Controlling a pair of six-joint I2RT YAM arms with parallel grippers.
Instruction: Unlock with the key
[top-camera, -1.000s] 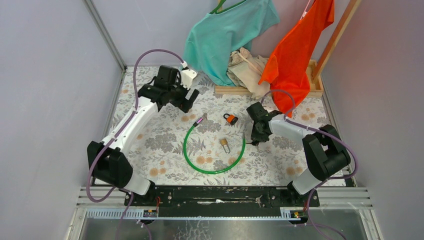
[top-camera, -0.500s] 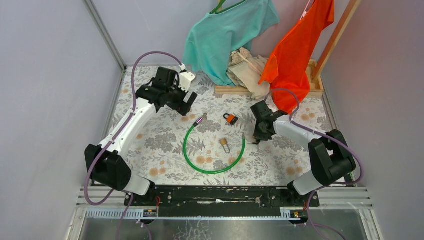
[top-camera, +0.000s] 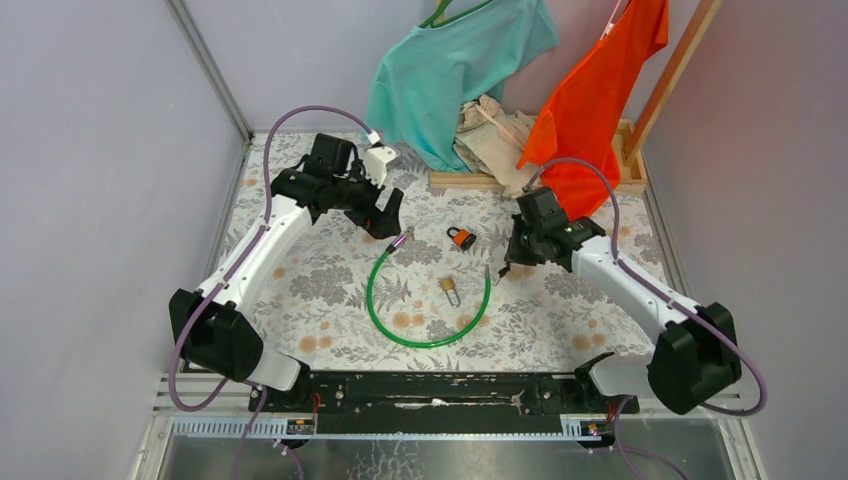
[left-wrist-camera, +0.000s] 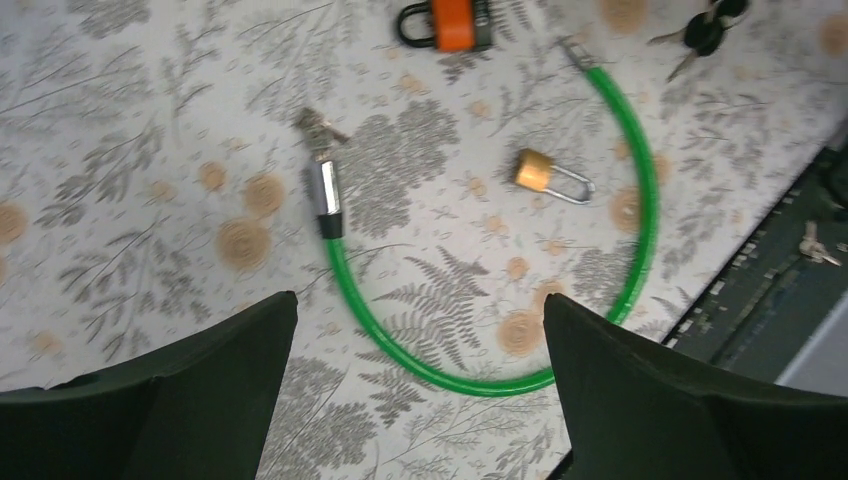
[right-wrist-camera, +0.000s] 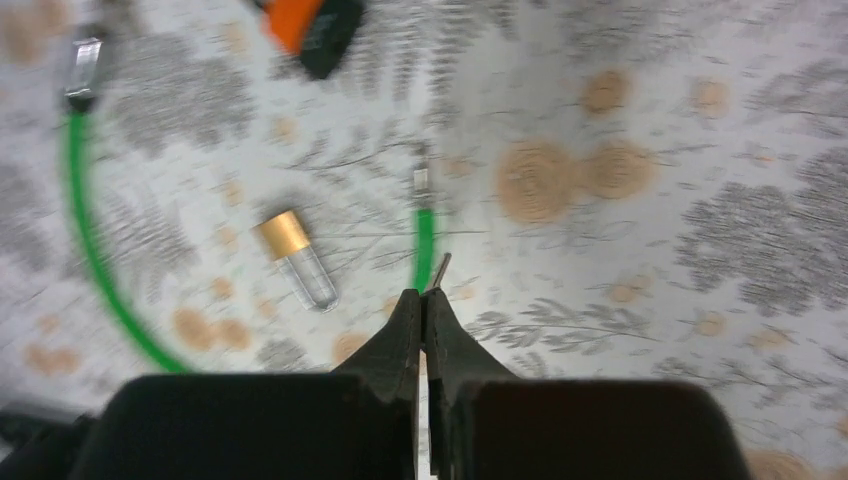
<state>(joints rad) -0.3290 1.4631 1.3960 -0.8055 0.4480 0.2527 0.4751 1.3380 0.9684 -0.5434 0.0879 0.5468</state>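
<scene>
Across the table: floral cloth (top-camera: 330, 290), grey and tan print, covering the work surface.

Far edge, centre to right: teal shirt (top-camera: 450, 60) and orange garment (top-camera: 590, 110), both hanging; beige cloth (top-camera: 495, 130) bunched between them on a wooden rack base (top-camera: 470, 181).

Left arm: reaches to the far left of the cloth. Left gripper (top-camera: 390, 215) hangs above the cloth, fingers spread wide, nothing between them.

Right arm: reaches to right of centre. Right gripper (top-camera: 505, 265) has its fingers pressed together, pinching the key.

Centre: green cable (top-camera: 400, 325), one open loop lying flat, metal-capped ends at far left and at right.

Inside the loop: brass padlock (top-camera: 449, 288), lying on its side.

Just beyond the loop, far side: orange padlock (top-camera: 461, 237), black shackle, lying flat, apart from both grippers.

Right of the cable's right end: the key (right-wrist-camera: 440, 268), held in the right gripper; black key heads and silver blades show past the fingertips, well above the cloth and just beside the green cable end.

Near edge, on the dark rail: bare silver key (left-wrist-camera: 815, 245), lying loose.
</scene>
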